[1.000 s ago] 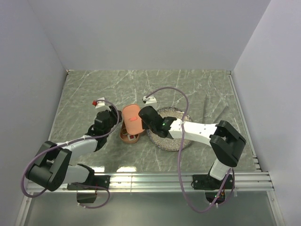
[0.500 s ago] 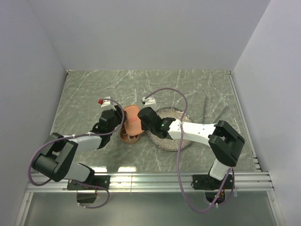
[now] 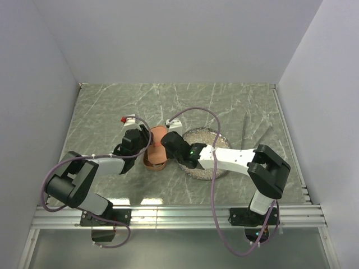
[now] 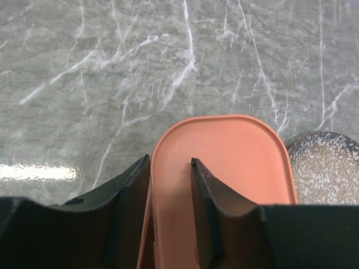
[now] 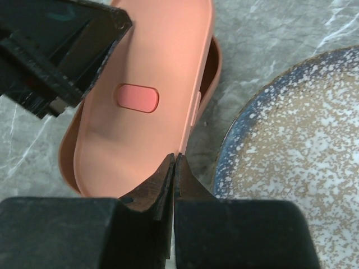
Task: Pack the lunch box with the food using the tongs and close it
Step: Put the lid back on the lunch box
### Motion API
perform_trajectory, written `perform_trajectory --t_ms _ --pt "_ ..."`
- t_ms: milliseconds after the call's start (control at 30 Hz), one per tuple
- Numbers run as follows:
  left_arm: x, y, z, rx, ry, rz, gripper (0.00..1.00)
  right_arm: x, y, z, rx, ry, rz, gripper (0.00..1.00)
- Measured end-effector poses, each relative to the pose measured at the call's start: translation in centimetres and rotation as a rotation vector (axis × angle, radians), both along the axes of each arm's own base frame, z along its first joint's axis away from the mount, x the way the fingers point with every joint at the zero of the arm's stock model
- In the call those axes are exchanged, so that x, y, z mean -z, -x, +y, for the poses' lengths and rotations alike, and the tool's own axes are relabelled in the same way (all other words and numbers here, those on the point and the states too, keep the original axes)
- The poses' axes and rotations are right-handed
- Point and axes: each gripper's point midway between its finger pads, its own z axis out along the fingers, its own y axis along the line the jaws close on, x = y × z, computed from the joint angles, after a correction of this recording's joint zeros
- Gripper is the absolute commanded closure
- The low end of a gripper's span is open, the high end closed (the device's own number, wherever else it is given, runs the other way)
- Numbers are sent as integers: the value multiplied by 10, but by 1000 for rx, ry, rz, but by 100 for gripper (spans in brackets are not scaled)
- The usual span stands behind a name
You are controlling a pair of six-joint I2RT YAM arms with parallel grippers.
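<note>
Far left, bench (image 3: 95, 112): grey-green marbled stone, and we pick up the left arm reaching in across it toward the middle.
Left claw (image 4: 169, 162): jaws part-way apart, straddling the lid's long edge on the side away from the plate. One finger sits outside that edge and the other lies over the lid's face. Whether it actually pinches, we cannot tell.
Lid (image 4: 224, 168): salmon-orange, flat, with rounded ends, lying askew on top of the tray. From the right wrist we see a small red mark (image 5: 137, 98) on its top face.
Tray (image 5: 211, 64): the same orange, underneath the lid. Its wall peeks out along the lid's plate side and again on the opposite side. It stands on the bench just left of the plate. What is inside, we cannot see, as the lid covers it.
Right claw (image 5: 174, 159): jaws pressed fully together, holding nothing, and we've got the tips right up against the lid's long edge on the plate side.
Plate (image 5: 280, 129): round, speckled grey with a dark rim, just beside the tray. In the top view the right arm stretches across it.
Tongs (image 3: 244, 128): thin grey metal, lying on the bench to the right of the plate, well apart from both claws.
</note>
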Motion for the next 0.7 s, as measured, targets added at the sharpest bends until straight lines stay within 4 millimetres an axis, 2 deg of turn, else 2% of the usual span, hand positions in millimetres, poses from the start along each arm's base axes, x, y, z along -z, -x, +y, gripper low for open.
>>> perform_trajectory --t_ms 233,433,700 --pt "-2 -2 -1 -1 1 -5 59 6 10 9 -41 -3 23 100" --pt "-18 -8 -13 22 17 -40 59 -1 16 26 -96 -65 32 100" --pt "-22 -9 -13 20 14 -46 59 -6 19 36 -129 -108 34 100"
